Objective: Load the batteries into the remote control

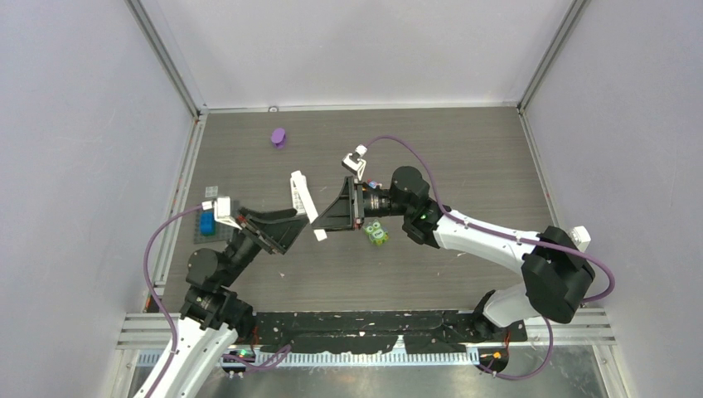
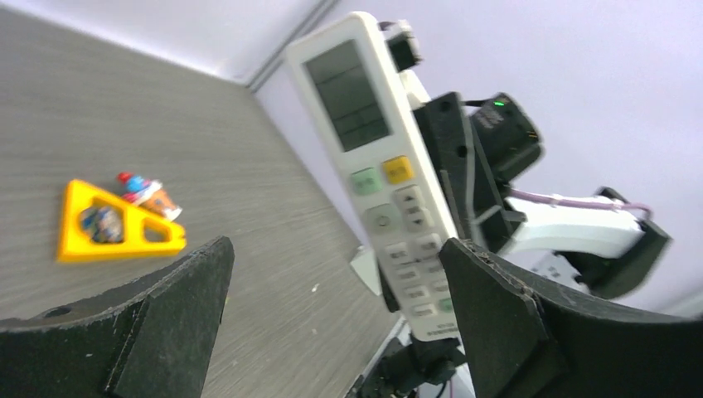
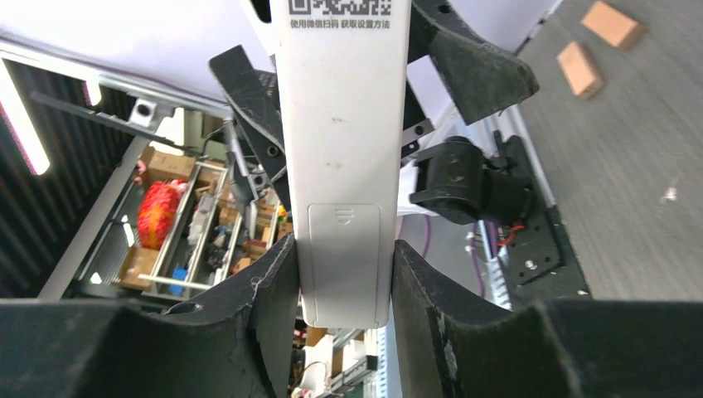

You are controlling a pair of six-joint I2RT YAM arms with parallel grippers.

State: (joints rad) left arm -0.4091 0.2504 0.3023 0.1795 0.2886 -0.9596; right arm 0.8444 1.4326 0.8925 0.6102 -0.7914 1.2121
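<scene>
My right gripper (image 1: 325, 207) (image 3: 344, 249) is shut on the lower end of the white remote control (image 1: 303, 196) (image 3: 344, 149) and holds it above the table. Its back, with the battery cover in place, faces the right wrist camera. Its screen and buttons (image 2: 377, 157) face my left gripper (image 1: 292, 232) (image 2: 336, 249), which is wide open just short of the remote, with nothing between its fingers. Small blurred things, apparently toys, lie at a yellow triangular tray (image 2: 75, 240): an orange one (image 2: 157, 201) beside it, a dark one (image 2: 104, 220) inside.
A green toy block (image 1: 377, 234) lies near the right wrist. On the table below the remote is a small white flat piece (image 1: 320, 235) (image 2: 365, 269). A purple object (image 1: 278, 137) sits far back and a blue one (image 1: 206, 222) at the left edge.
</scene>
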